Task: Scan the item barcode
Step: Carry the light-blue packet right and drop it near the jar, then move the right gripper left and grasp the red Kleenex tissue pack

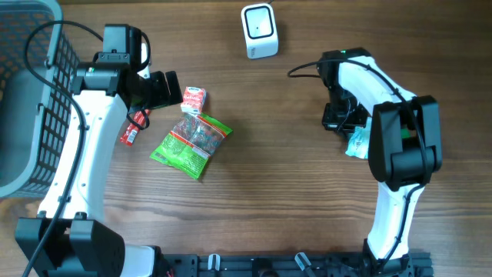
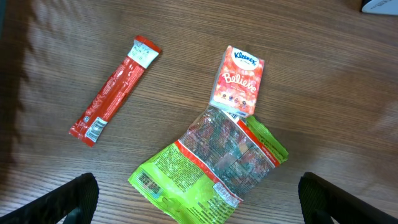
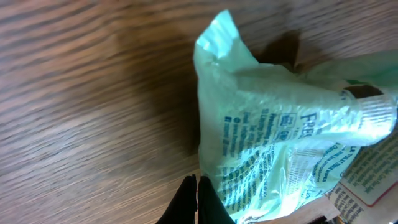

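1. L claw (image 1: 165, 88): spread wide, holding nothing. It hangs over the worktop (image 1: 292, 200) w/ its fingers (image 2: 74, 199) either side of the item cluster in the left wrist view.
2. R claw (image 3: 194, 196): tips pressed together, right at the edge of a pale green packet (image 3: 267, 137) w/ blue print. Can't tell if any film is caught between them.
3. The packet lies crumpled on the worktop on the R side, partly under the R arm in the overhead view.
4. White barcode scanner (image 1: 259, 31): far edge, approx centre, well apart from both claws.
5. By the L claw: Kleenex tissue pack (image 2: 237, 81), its near end touching a green snack bag (image 2: 211, 168), back side up w/ barcode showing.
6. Red stick sachet (image 2: 115, 90) lies apart, L of those two.
7. Grey mesh basket (image 1: 23, 115) at far L.
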Motion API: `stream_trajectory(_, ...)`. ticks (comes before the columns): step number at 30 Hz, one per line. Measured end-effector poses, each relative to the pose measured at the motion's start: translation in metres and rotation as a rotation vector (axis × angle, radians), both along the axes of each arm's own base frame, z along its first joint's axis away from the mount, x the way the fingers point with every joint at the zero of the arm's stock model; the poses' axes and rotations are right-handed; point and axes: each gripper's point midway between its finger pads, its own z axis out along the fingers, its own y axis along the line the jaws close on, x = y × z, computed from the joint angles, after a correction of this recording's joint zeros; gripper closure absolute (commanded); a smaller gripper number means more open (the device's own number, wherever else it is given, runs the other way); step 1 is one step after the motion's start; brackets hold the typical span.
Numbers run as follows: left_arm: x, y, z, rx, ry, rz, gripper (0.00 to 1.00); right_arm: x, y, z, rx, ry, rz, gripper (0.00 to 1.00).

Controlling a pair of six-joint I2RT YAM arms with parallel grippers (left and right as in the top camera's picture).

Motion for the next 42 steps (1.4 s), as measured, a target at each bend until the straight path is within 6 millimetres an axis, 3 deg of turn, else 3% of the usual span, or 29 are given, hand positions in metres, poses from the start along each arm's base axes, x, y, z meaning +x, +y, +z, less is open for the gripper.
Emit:
stream_trajectory(9, 0.0, 0.0, 0.0, 0.0, 0.0, 0.0, 0.0, 0.0, 0.004, 0.0, 0.068, 0.034, 0.09, 0.92)
stream_trajectory(12, 0.0, 0.0, 0.0, 0.0, 0.0, 0.0, 0.0, 0.007, 0.025, 0.002, 0.195, -0.003, 0.126, 0.87)
stream_trajectory(14, 0.0, 0.0, 0.0, 0.0, 0.0, 0.0, 0.0, 0.013, 0.045, 0.009, 0.303, -0.042, 0.17, 0.77)
stream_trajectory(15, 0.0, 0.0, 0.0, 0.0, 0.0, 0.0, 0.0, 0.02, 0.069, 0.019, 0.405, -0.095, 0.184, 0.74)
stream_trajectory(18, 0.0, 0.0, 0.0, 0.0, 0.0, 0.0, 0.0, 0.035, 0.119, 0.038, 0.616, -0.203, 0.259, 0.45)
stream_trajectory(19, 0.0, 0.0, 0.0, 0.0, 0.0, 0.0, 0.0, 0.037, 0.134, 0.042, 0.669, -0.223, 0.27, 0.28)
stream_trajectory(20, 0.0, 0.0, 0.0, 0.0, 0.0, 0.0, 0.0, 0.039, 0.151, 0.047, 0.724, -0.245, 0.291, 0.0)
stream_trajectory(26, 0.0, 0.0, 0.0, 0.0, 0.0, 0.0, 0.0, 0.041, 0.233, 0.062, 0.902, -0.321, 0.304, 0.01)
stream_trajectory(28, 0.0, 0.0, 0.0, 0.0, 0.0, 0.0, 0.0, 0.04, 0.259, 0.067, 0.94, -0.347, 0.294, 0.09)
stream_trajectory(32, 0.0, 0.0, 0.0, 0.0, 0.0, 0.0, 0.0, 0.036, 0.301, 0.076, 0.994, -0.391, 0.301, 0.16)
stream_trajectory(36, 0.0, 0.0, 0.0, 0.0, 0.0, 0.0, 0.0, 0.027, 0.334, 0.081, 1.007, -0.419, 0.29, 0.27)
stream_trajectory(42, 0.0, 0.0, 0.0, 0.0, 0.0, 0.0, 0.0, 0.031, 0.358, 0.089, 1.028, -0.493, 0.272, 0.37)
